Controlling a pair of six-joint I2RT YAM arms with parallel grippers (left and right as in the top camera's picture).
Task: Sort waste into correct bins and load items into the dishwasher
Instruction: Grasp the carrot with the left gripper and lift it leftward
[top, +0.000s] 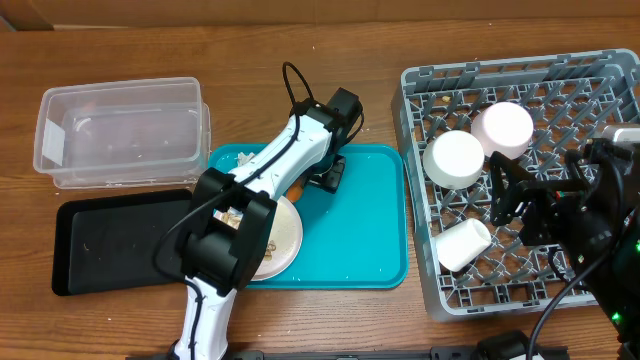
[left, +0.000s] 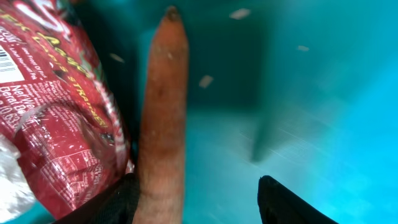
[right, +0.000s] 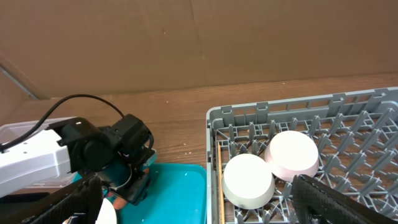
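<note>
In the left wrist view an orange carrot piece (left: 163, 112) lies on the teal tray, with the red crinkled snack wrapper (left: 56, 112) beside it and white tissue (left: 11, 193) at the lower left. My left gripper (left: 199, 202) is open and low over the tray. The carrot lies against its left finger, with a wide gap to the right finger. From overhead this gripper (top: 325, 175) is at the tray's back. My right gripper (top: 505, 205) is open and empty above the grey dish rack (top: 420, 250). The rack holds two white bowls (top: 455, 158) (top: 465, 243) and a pink bowl (top: 502, 127).
A pale plate (top: 283, 240) sits at the teal tray's (top: 370, 240) front left, partly under my left arm. The clear tub (top: 120, 130) and black tray (top: 110, 235) stand at the left. A thin wooden stick (right: 219, 180) lies along the rack's left inner edge.
</note>
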